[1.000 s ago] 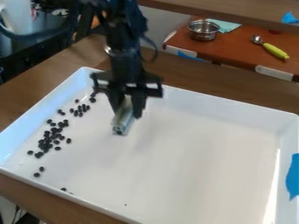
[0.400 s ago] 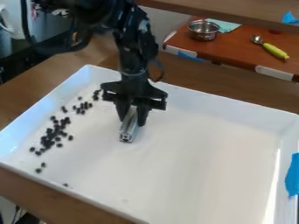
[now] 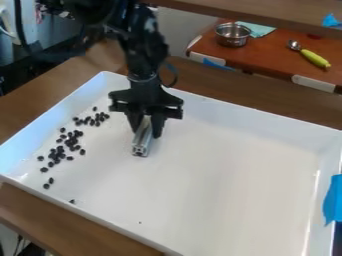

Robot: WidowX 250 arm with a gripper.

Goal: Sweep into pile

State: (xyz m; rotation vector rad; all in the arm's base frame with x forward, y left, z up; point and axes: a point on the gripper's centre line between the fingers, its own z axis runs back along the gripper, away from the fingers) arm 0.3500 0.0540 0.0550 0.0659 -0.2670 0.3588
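My gripper (image 3: 147, 127) hangs over the upper left part of the white tray (image 3: 220, 175), shut on a silver metal bar (image 3: 141, 142) that points down toward the tray floor. Whether the bar's lower end touches the floor, I cannot tell. Left of the bar, dark beans (image 3: 70, 142) lie in a loose band along the tray's left side, densest around the middle of that side. A small group (image 3: 92, 119) sits near the back left corner, and a few single beans lie toward the front left.
High white walls surround the tray, with blue tape (image 3: 332, 200) on the right one. Behind it, a red-brown surface holds a metal pot (image 3: 233, 35) and a spoon with a yellow-green handle (image 3: 314, 58). A wooden ledge (image 3: 280, 15) crosses the top.
Gripper and bar moved slightly right and forward, then back left. The tray's front left part has shifted up a little, and the beans near the back left corner now lie more closely together.
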